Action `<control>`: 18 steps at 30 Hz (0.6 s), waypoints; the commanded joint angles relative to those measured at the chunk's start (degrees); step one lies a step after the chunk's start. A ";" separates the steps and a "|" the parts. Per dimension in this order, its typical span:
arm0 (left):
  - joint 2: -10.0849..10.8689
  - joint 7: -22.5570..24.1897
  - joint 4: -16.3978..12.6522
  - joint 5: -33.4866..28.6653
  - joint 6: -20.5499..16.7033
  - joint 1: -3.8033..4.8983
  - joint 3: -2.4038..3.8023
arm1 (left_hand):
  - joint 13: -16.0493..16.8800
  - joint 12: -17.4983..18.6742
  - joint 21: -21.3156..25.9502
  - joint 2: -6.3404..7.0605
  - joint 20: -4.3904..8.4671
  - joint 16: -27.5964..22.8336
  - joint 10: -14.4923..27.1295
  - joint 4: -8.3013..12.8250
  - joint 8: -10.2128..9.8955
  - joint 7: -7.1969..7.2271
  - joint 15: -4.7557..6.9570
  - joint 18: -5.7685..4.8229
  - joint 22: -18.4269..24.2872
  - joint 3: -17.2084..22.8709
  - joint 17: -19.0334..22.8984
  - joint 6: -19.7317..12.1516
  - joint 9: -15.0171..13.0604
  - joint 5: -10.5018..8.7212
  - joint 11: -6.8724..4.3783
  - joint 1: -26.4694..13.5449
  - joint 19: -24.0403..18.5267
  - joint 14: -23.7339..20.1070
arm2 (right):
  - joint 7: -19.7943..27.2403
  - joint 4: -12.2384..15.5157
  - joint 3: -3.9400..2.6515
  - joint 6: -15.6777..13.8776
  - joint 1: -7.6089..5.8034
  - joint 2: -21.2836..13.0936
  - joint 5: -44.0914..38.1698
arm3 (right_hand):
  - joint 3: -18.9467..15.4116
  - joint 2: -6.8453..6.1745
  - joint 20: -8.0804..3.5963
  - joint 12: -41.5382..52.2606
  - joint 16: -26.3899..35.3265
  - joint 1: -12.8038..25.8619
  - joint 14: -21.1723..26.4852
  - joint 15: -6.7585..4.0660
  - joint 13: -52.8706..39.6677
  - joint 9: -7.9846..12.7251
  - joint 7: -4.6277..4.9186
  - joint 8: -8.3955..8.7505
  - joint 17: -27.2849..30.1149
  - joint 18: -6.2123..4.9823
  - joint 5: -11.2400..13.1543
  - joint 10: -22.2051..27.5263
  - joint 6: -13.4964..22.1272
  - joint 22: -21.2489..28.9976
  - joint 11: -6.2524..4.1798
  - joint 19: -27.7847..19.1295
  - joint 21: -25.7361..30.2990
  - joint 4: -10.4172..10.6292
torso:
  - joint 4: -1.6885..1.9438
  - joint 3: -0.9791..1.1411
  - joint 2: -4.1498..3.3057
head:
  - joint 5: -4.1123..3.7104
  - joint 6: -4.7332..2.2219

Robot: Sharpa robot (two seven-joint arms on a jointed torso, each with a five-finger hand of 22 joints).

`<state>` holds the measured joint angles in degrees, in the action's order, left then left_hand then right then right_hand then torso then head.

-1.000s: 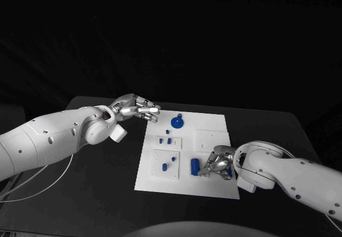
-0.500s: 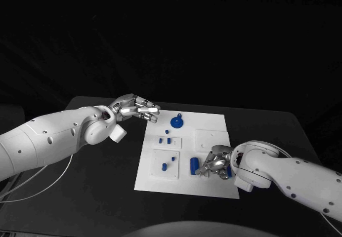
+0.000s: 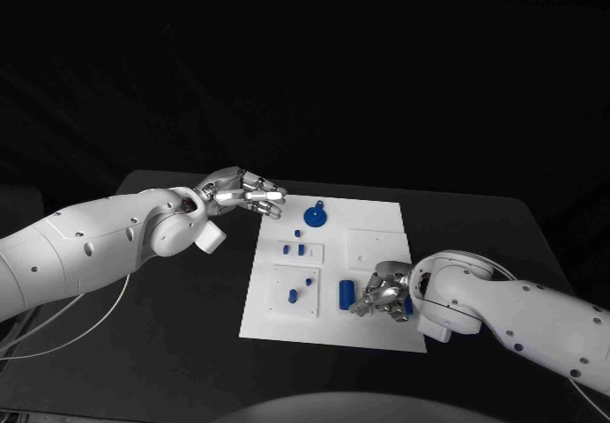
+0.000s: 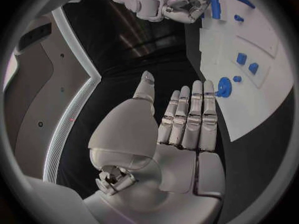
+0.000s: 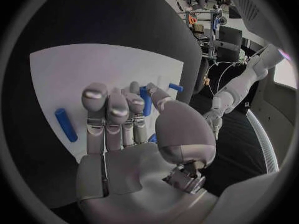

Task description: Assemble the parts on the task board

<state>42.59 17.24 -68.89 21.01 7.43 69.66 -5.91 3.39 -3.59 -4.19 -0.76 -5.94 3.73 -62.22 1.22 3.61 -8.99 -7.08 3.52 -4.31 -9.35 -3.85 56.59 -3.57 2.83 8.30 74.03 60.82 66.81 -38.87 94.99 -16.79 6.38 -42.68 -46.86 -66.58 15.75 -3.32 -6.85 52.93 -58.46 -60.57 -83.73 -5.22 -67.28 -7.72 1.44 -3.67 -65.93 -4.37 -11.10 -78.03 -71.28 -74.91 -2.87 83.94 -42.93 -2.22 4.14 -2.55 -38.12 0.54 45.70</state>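
The white task board (image 3: 382, 220) lies in the middle of the table. On it are a round blue part (image 3: 316, 216), several small blue parts (image 3: 293, 251) and a loose blue cylinder (image 3: 347, 295). My right hand (image 3: 385, 295) hovers low over the board's near right part, fingers curled. Nothing is pinched between its fingers and thumb, and the loose cylinder (image 5: 65, 124) lies just beside the fingertips. My left hand (image 3: 241, 192) hangs at the board's far left corner, holding nothing, with straight fingers (image 4: 190, 117). The round part (image 4: 223, 86) lies just beyond those fingers.
Raised white plates (image 3: 305, 256) on the board's left half carry the small blue parts. Bare black table (image 3: 178, 300) surrounds the board. My right hand (image 4: 168, 7) is at the far side of the board in the left wrist view.
My right hand has crept a little to the left, closer to the loose blue cylinder. The left arm and the parts on the board have stayed put.
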 commanded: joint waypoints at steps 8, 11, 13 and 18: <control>0.14 -0.17 -0.02 -0.23 0.95 0.00 0.01 | 0.07 0.12 -0.16 -0.44 -0.37 -0.16 0.42 0.04 0.15 -0.06 -0.08 -0.08 0.04 0.02 -0.06 -0.29 -0.08 -0.08 -0.01 0.23 -0.11 -0.40 | -0.87 -0.83 0.34 1.61 0.72 0.55 -0.67 | -0.22 0.69 0.18 0.01 -0.10 0.54 -0.17 -0.18 -0.12 0.06 0.34 0.02 0.02 0.98 -0.30 -0.08 -0.07 -2.44 0.08 3.22 -0.04 -1.39 | 0.03 0.01 -0.01 | -0.04 0.26; 0.16 -0.20 0.01 -0.23 0.97 0.00 0.01 | 0.07 0.12 -0.16 -0.44 -0.37 -0.16 0.42 0.04 0.15 -0.06 -0.08 -0.08 0.04 0.02 -0.06 -0.29 -0.08 -0.08 -0.01 0.23 -0.11 -0.40 | -0.67 -0.79 0.36 1.50 0.80 0.47 -0.59 | -0.53 0.44 0.18 0.04 -0.13 0.85 -0.18 -0.17 -0.14 0.05 0.35 0.02 0.00 0.99 -0.22 -0.10 -0.10 -2.48 0.10 3.24 -0.20 -1.27 | 0.01 0.01 0.02 | -0.06 0.28; 0.17 -0.21 0.05 -0.23 0.97 0.00 0.01 | 0.07 0.12 -0.17 -0.52 -0.39 -0.16 0.43 0.07 0.15 -0.05 -0.09 -0.06 0.04 0.11 -0.07 -0.29 -0.08 -0.07 0.00 0.33 -0.15 -0.41 | -0.46 -0.73 0.37 1.49 0.86 0.36 -0.54 | -0.80 0.16 0.18 0.02 -0.12 0.99 -0.17 -0.16 -0.13 0.04 0.35 0.02 0.02 0.98 -0.20 -0.10 -0.14 -2.47 0.10 3.23 -0.13 -1.10 | 0.00 0.01 0.02 | -0.06 0.28; 0.24 -0.26 0.17 -0.23 0.97 0.00 0.00 | 0.07 0.12 -0.17 -0.53 -0.40 -0.16 0.45 0.11 0.15 -0.07 -0.09 -0.05 0.04 0.14 -0.07 -0.30 -0.08 -0.07 0.01 0.40 -0.16 -0.44 | 0.57 -0.04 0.37 1.54 1.00 -0.36 -0.41 | -4.06 -1.62 0.18 -0.16 0.13 0.33 -0.11 -0.17 -0.05 0.07 0.47 0.01 0.21 0.88 -1.68 0.01 -0.13 -2.37 0.18 3.20 0.17 0.29 | -0.04 0.04 0.03 | -0.05 0.12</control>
<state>42.85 16.79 -68.68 21.00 7.58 69.66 -5.94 3.39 -3.59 -4.19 -0.99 -5.93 3.73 -62.22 1.22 3.61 -8.99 -7.08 3.52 -4.31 -9.35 -3.85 56.59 -3.57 2.83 8.30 74.26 60.82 66.82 -38.60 94.99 -16.50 6.89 -41.86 -46.88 -66.42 11.98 -4.44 -6.85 52.93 -58.45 -60.38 -83.73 -5.22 -67.35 -7.69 1.64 -3.99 -65.80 -4.37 -12.66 -78.03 -71.43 -74.91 -2.87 83.94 -42.93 -1.93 4.14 -2.53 -38.10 0.48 45.89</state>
